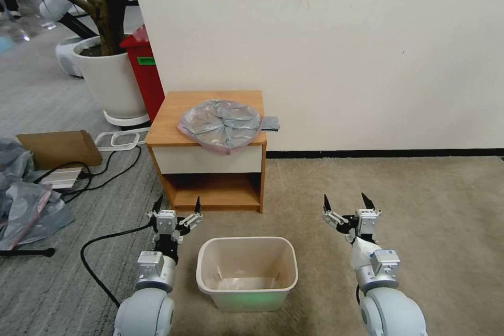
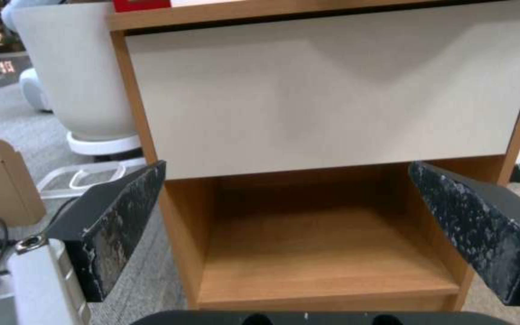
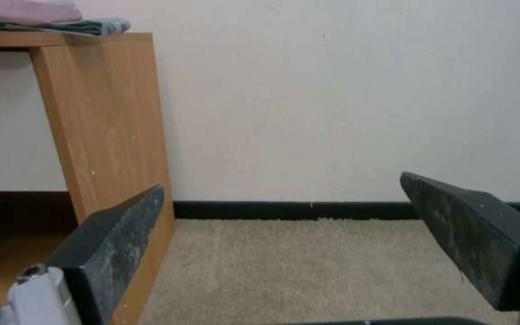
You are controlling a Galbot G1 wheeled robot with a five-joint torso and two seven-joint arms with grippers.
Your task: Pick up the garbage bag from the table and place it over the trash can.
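So the trash can (image 1: pixel 247 272) sits on the beige carpet right between the two arms, cream-white with a rolled rim, mouth up and nothing lining it; there's just a pale sheen at the bottom and a greenish tint low on the front wall. The garbage bag (image 1: pixel 220 124) is up on the desk (image 1: pixel 163 128), lying flat in a crumpled roundish heap toward the right-front part of the top, with its front edge drooping a little over the desk's front lip. It's thin, crinkly grey translucent plastic, folds gathered toward the middle, with a pinkish-red band running along the rim. If it has a long axis it runs side to side across the desk, with a small grey tail poking off the right edge toward the wall. The desk's lower shelf is open and bare wood. The left pincer (image 1: pixel 176 209) hangs low in front of the desk's left leg, fingers spread apart, holding nothing; its wrist view looks straight into that shelf. The right pincer (image 1: pixel 346 203) is off to the right of the desk over the carpet, also spread wide and holding nothing.
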